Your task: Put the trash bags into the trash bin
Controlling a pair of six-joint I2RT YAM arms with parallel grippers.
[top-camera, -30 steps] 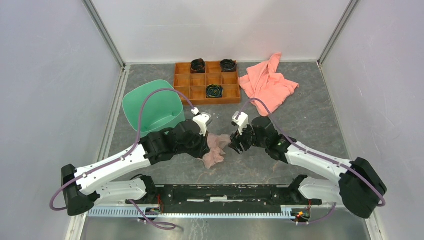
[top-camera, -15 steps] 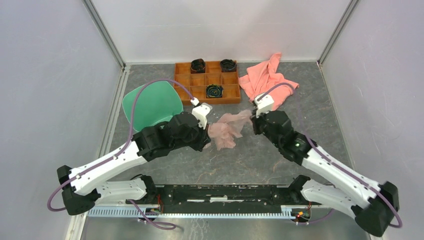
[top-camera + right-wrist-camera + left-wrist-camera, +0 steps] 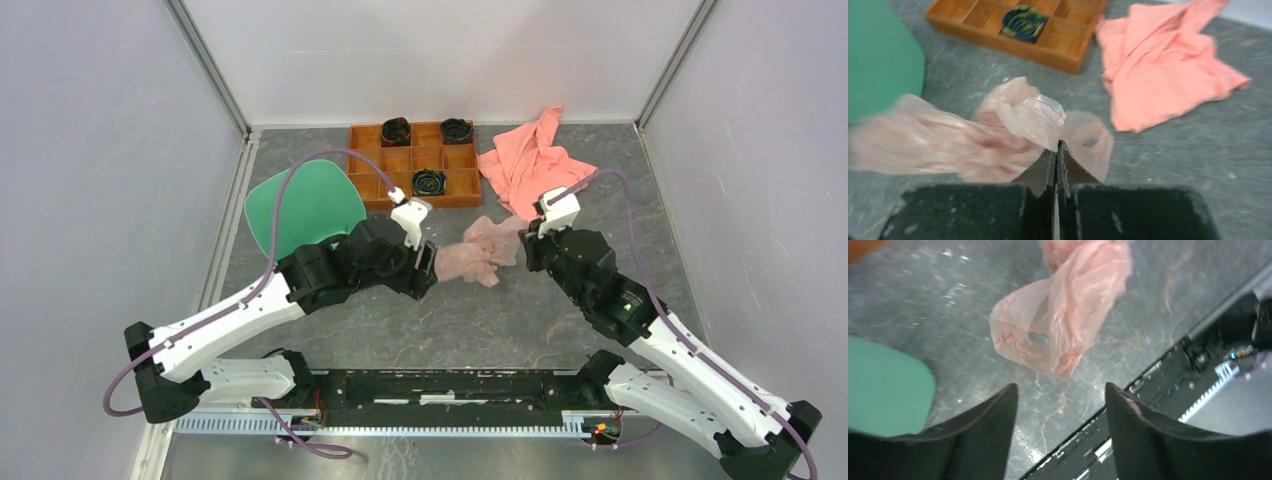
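The trash bag (image 3: 478,256), thin pale pink film, hangs stretched above the table between the two arms. My right gripper (image 3: 523,246) is shut, pinching a fold of the bag (image 3: 1034,118) at its fingertips (image 3: 1056,146). My left gripper (image 3: 430,268) is open, and the bag (image 3: 1063,325) hangs beyond its fingertips (image 3: 1060,390) with nothing between the fingers. The mint-green trash bin (image 3: 303,207) stands at the left behind the left arm. Its wall shows at the left edge of the left wrist view (image 3: 883,390) and of the right wrist view (image 3: 878,60).
An orange compartmented tray (image 3: 372,160) with dark round items sits at the back centre. A salmon-pink cloth towel (image 3: 535,165) lies crumpled at the back right. The arms' base rail (image 3: 440,385) runs along the near edge.
The right gripper shut on the bag and pulled it up and to the right. The left gripper, shut on the bag before, has opened and let it go.
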